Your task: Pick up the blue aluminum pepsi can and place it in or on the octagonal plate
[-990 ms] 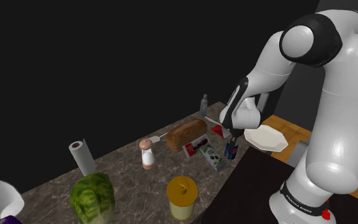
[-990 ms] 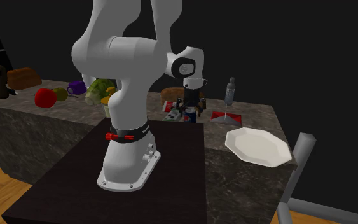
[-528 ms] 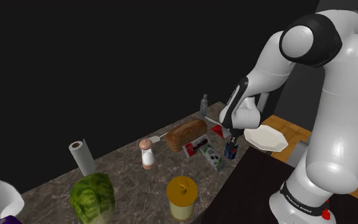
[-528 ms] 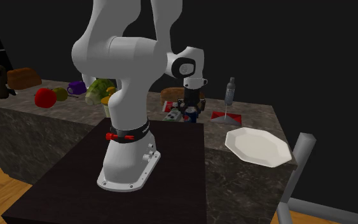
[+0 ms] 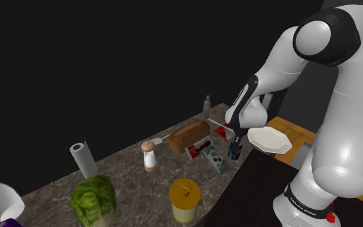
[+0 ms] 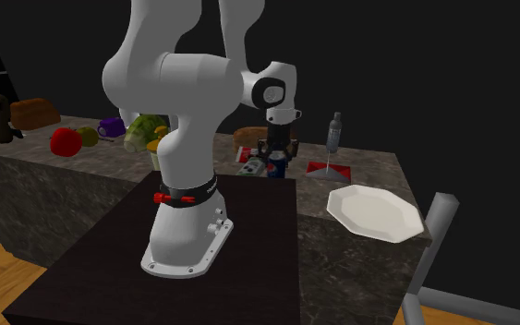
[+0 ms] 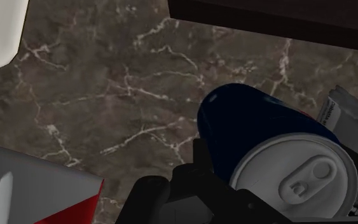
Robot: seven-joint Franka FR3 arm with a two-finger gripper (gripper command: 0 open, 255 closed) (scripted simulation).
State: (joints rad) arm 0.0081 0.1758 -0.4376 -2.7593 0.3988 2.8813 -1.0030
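Between the jaws of the all-black two-finger gripper (image 5: 236, 142) we've got the dark blue can with a silver pull-tab lid (image 7: 266, 137). We read the fingers (image 7: 199, 167) as clamped on its sides, gripping high near the rim, we judge so it hangs straight for carrying. It's upright: long axis along the jaws, lid toward the hand, base toward the dark marbled stone counter (image 7: 107, 89). Off to one side of the jaws waits the white octagonal plate (image 5: 270, 139), apart from the can.
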